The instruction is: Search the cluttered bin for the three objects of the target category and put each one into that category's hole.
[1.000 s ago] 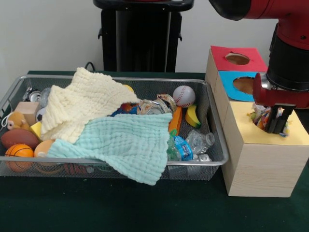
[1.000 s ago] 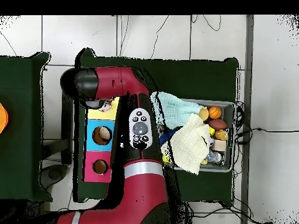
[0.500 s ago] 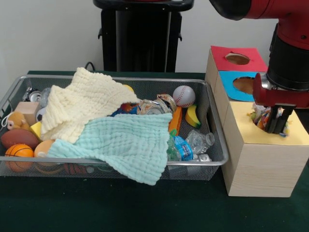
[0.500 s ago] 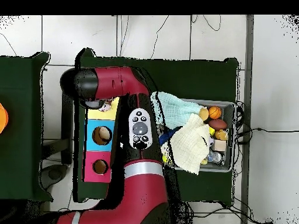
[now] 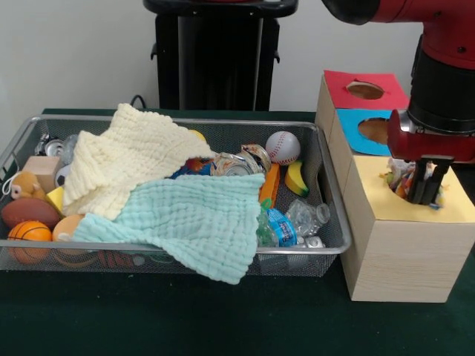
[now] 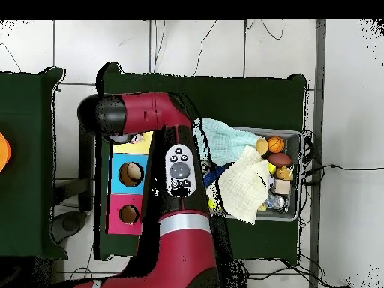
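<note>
While the gripper [image 5: 425,194] is still at the yellow box [image 5: 404,233] hole, fingers apparently empty, the toy [image 5: 397,178] stays inside; delivery looks complete

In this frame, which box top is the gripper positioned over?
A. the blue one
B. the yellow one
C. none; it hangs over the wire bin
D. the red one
B. In the front view the gripper reaches down at the hole of the yellow box, where something colourful shows at the opening; the red box and the blue box sit behind it.
</note>
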Action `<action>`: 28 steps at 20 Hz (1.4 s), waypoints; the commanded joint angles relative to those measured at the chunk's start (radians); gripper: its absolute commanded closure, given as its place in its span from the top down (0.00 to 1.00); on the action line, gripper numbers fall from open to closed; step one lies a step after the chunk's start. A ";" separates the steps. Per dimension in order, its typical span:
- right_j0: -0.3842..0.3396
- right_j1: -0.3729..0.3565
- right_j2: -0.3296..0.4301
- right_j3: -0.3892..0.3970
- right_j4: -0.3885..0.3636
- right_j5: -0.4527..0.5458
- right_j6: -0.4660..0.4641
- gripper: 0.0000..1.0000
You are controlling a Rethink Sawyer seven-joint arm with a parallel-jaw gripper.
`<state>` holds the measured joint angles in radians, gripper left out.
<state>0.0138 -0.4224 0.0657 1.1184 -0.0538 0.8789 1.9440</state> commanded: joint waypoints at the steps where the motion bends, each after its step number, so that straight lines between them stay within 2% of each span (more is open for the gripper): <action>1: -0.014 0.002 0.074 0.233 -0.019 -0.046 0.001 0.00; 6: -0.013 -0.018 0.074 0.278 -0.015 -0.064 0.010 0.00; 15: -0.007 0.002 0.074 0.291 -0.021 -0.111 0.025 0.00; 19: -0.006 0.050 0.070 0.265 -0.035 -0.156 0.032 0.00; 24: 0.019 0.166 0.028 0.180 -0.064 -0.242 0.089 0.00; 28: 0.033 0.226 0.002 0.137 -0.072 -0.298 0.103 0.00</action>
<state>0.0306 -0.3699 0.0604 1.2073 -0.0512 0.6791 1.9439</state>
